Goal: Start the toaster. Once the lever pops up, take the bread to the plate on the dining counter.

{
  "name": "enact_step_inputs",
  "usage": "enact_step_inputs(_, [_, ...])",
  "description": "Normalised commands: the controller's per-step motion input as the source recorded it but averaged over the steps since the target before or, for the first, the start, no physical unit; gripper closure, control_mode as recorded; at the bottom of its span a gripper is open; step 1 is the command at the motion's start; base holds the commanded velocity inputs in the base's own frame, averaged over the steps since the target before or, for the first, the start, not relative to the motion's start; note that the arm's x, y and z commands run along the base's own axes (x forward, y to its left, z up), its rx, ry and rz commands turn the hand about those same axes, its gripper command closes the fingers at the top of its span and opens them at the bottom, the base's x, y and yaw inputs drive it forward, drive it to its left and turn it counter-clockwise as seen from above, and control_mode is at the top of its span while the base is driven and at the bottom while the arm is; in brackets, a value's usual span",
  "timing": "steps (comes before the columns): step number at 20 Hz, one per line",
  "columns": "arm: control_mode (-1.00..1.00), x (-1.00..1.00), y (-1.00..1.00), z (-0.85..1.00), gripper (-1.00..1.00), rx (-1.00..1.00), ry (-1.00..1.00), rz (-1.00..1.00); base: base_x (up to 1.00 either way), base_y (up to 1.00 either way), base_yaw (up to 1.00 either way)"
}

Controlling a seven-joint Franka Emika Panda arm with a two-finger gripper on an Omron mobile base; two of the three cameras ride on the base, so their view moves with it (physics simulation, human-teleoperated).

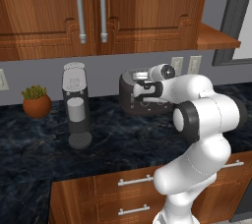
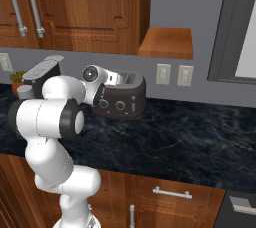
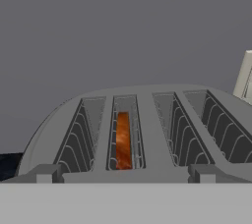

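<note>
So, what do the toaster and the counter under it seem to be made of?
The toaster: dark grey body, probably painted metal or plastic, matte; lighter grey top with wire guides in the slots, likely metal. The counter: black stone, probably marble, shown by its pale veins and slight sheen.

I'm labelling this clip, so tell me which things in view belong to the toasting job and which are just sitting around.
Part of the job:
toaster
lever
bread, down in a slot
end effector, open at the toaster's front

Just sitting around:
coffee machine
potted plant
wall outlets

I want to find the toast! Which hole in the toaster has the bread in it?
The bread sits in the slot just left of the middle of the toaster in the hand view. It shows brown there; the other slots hold just grey wire guides.
</note>
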Motion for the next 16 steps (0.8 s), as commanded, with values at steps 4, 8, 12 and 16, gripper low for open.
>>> enact_step_inputs(4, [-1.00,0.00,0.00,0.00,-1.00,0.00,0.00,0.00,0.00,0.00,0.00])
enact_step_inputs(8, [-1.00,0.00,0.00,0.00,-1.00,0.00,0.00,0.00,0.00,0.00,0.00])
enact_step_inputs(12, [-1.00,0.00,0.00,0.00,-1.00,0.00,0.00,0.00,0.00,0.00,0.00])
enact_step_inputs(16, [-1.00,0.00,0.00,0.00,-1.00,0.00,0.00,0.00,0.00,0.00,0.00])
